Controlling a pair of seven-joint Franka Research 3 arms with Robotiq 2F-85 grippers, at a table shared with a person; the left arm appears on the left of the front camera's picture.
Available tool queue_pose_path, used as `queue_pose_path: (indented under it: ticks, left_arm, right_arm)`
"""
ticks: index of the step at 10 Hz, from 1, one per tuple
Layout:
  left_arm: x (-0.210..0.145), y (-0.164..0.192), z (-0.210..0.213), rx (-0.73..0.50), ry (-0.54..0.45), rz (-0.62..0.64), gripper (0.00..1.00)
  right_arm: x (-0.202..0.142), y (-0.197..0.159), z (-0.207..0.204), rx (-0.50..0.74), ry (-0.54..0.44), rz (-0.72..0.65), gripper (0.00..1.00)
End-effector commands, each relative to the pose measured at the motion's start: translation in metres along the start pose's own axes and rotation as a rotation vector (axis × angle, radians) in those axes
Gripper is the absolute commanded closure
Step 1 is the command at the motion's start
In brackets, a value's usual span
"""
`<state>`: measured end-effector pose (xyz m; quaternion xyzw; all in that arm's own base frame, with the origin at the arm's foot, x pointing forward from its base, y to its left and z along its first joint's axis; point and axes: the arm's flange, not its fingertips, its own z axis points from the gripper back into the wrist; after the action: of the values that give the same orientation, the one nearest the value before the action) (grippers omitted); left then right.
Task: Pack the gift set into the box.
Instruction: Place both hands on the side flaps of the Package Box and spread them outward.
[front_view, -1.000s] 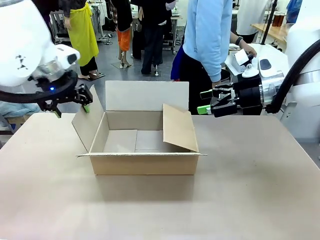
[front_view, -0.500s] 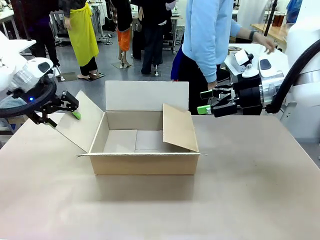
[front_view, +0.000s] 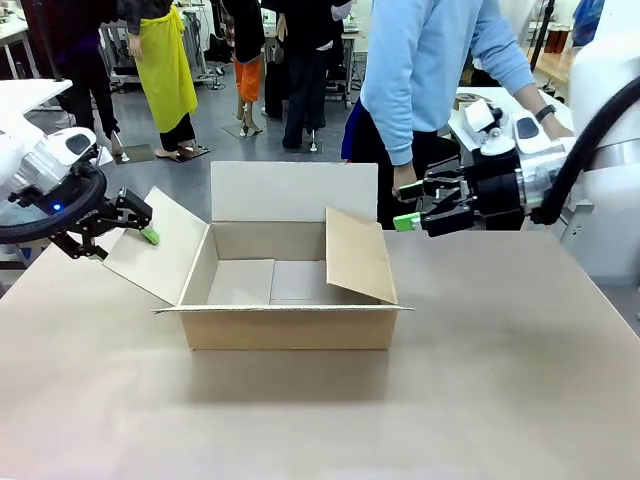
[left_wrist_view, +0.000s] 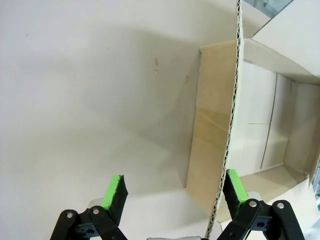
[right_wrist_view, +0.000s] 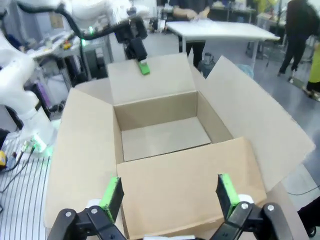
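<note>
Front view: brown cardboard box (front_view: 290, 328), top open; left hand (front_view: 125, 243) and right hand (front_view: 407, 206) both spread.

Count: one box (front_view: 285, 328) (four top flaps (front_view: 295, 190)); two grippers, left gripper (front_view: 122, 242) and right gripper (front_view: 412, 205); one table (front_view: 500, 390); several people (front_view: 425, 70) at far side.
</note>
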<state>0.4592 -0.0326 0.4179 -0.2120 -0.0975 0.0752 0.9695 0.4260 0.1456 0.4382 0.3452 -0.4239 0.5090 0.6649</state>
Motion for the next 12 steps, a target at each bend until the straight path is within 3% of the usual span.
queue_pose_path:
  ticks: [1, 3, 4, 5, 6, 7, 9, 11, 12]
  left_arm:
    - [0.000, -0.002, 0.003, 0.017, -0.011, -0.006, 0.00]
    - [0.000, -0.002, 0.003, 0.017, -0.011, -0.006, 0.00]
    - [0.000, -0.002, 0.003, 0.017, -0.011, -0.006, 0.00]
    - [0.000, -0.002, 0.003, 0.017, -0.011, -0.006, 0.00]
    - [0.000, -0.002, 0.003, 0.017, -0.011, -0.006, 0.00]
    - [0.000, -0.002, 0.003, 0.017, -0.011, -0.006, 0.00]
    - [0.000, -0.002, 0.003, 0.017, -0.011, -0.006, 0.00]
    - [0.000, -0.002, 0.003, 0.017, -0.011, -0.006, 0.00]
    - [0.000, -0.002, 0.003, 0.017, -0.011, -0.006, 0.00]
  right_arm:
    - [0.083, -0.006, -0.039, 0.042, 0.337, -0.018, 0.00]
    - [0.170, 0.018, -0.094, 0.049, 0.764, -0.286, 0.00]
    - [0.189, 0.033, -0.114, -0.047, 0.950, -0.391, 0.00]
    - [0.200, 0.046, -0.130, -0.149, 1.054, -0.448, 0.00]
    - [0.206, 0.058, -0.149, -0.235, 1.050, -0.450, 0.00]
    - [0.210, 0.068, -0.171, -0.287, 0.961, -0.390, 0.00]
    - [0.206, 0.073, -0.194, -0.331, 1.028, -0.479, 0.00]
    - [0.201, 0.063, -0.227, -0.525, 0.964, -0.516, 0.00]
    - [0.189, 0.051, -0.244, -0.596, 0.987, -0.519, 0.00]
